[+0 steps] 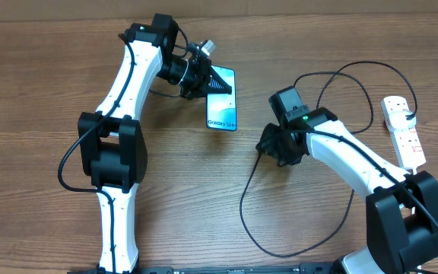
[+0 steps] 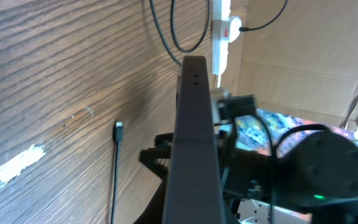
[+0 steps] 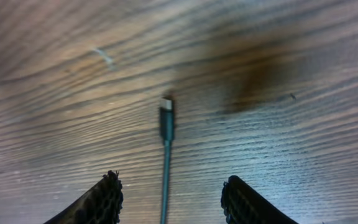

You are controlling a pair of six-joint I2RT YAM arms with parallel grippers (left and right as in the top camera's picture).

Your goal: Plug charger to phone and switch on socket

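Left tool (image 1: 217,79) pinching top end of the phone (image 1: 223,108), screen facing up, right tool (image 3: 171,193) spread low over the counter (image 3: 55,124), straddling the charger (image 3: 166,140) cable, connector tip lying flat, the socket (image 1: 403,129) at far right

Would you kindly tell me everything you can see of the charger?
The charger is a long, thin black cable, rubbery-looking, lying slack in wide loops on the wooden table. Its small dark connector tip lies flat and unplugged, between the open fingers of the right gripper, which do not touch it. Its other end runs toward the socket.
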